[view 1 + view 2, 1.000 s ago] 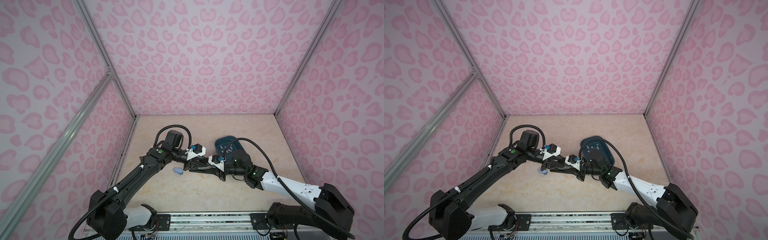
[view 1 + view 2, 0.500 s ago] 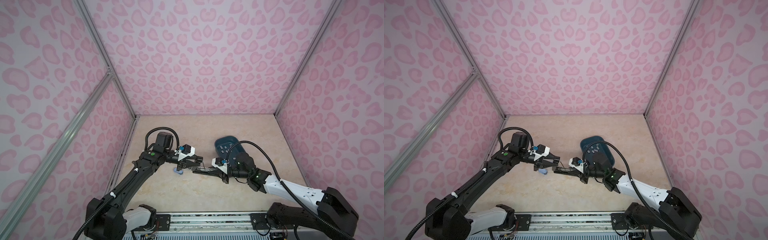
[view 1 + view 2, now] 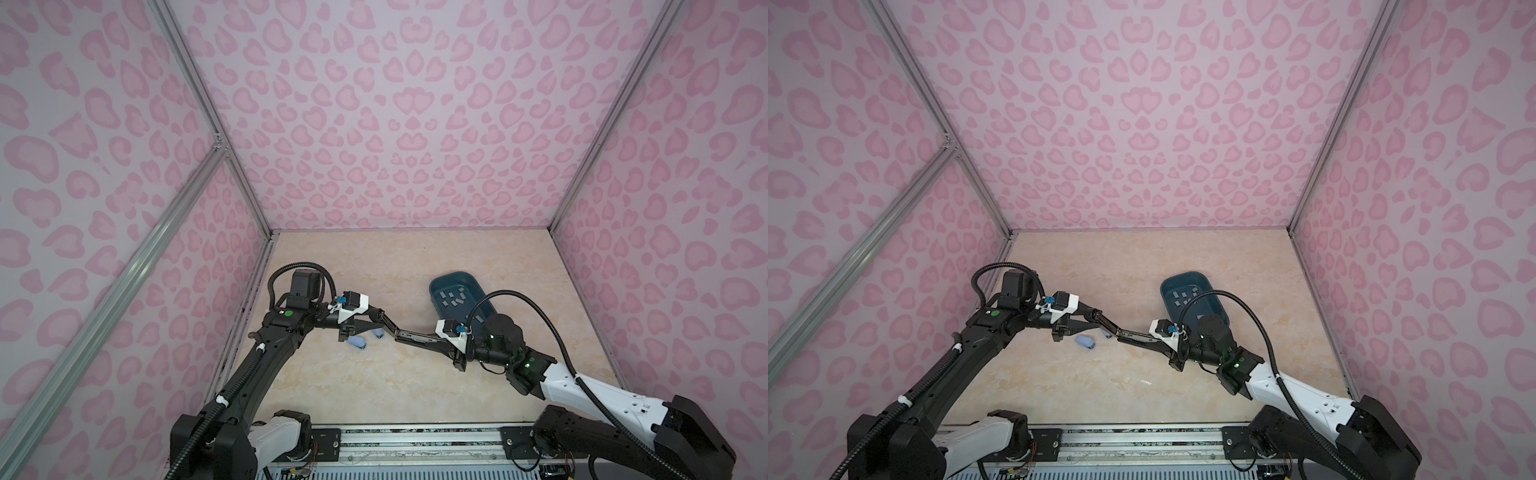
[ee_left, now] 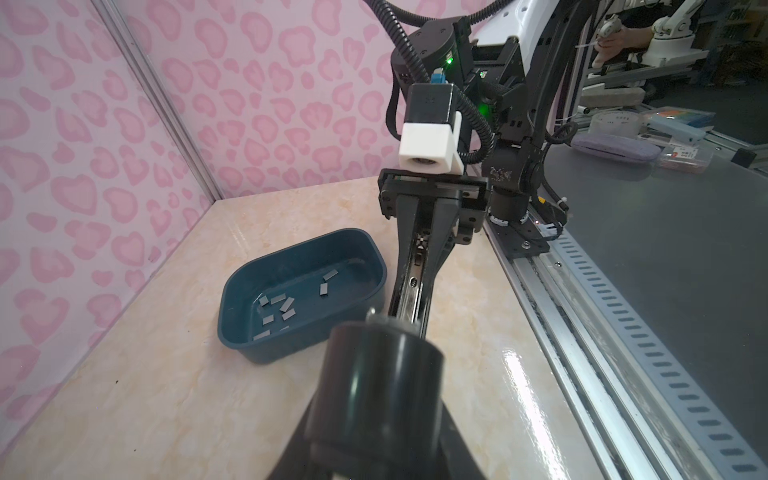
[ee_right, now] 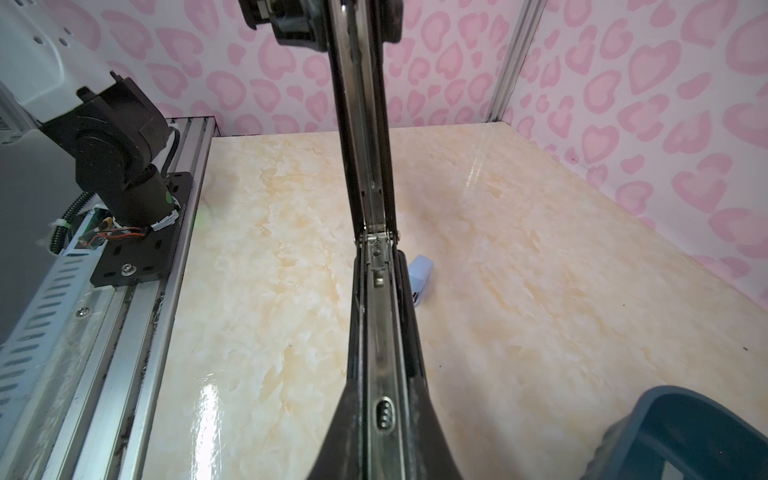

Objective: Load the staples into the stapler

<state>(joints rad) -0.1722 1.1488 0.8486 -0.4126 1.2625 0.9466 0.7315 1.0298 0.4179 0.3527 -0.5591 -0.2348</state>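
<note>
Two grippers share one load. The right gripper [image 3: 419, 338] is clamped on one half of a long black stapler with a bare metal rail [image 5: 377, 340]. In the right wrist view that rail runs straight out between its fingers. The left gripper [image 3: 374, 321] is clenched on the stapler's other half.

Opened out at its hinge, the stapler bridges the gap between the two, lifted off the cream marbled tabletop [image 3: 353, 386]. It sits just beside a dark teal oval plastic tub [image 4: 299, 347] and stretches away from it towards the left arm.

Inside the tub, loose on its floor, lie the staples [image 4: 282, 305]: about ten small flat grey metal strips, scattered, well apart from the stapler's rail.

Farther from the tub than the hinge, two small light-blue plastic staplers [image 3: 357, 342] rest on the tabletop. They lie near each other, under the left gripper's end of the span.
</note>
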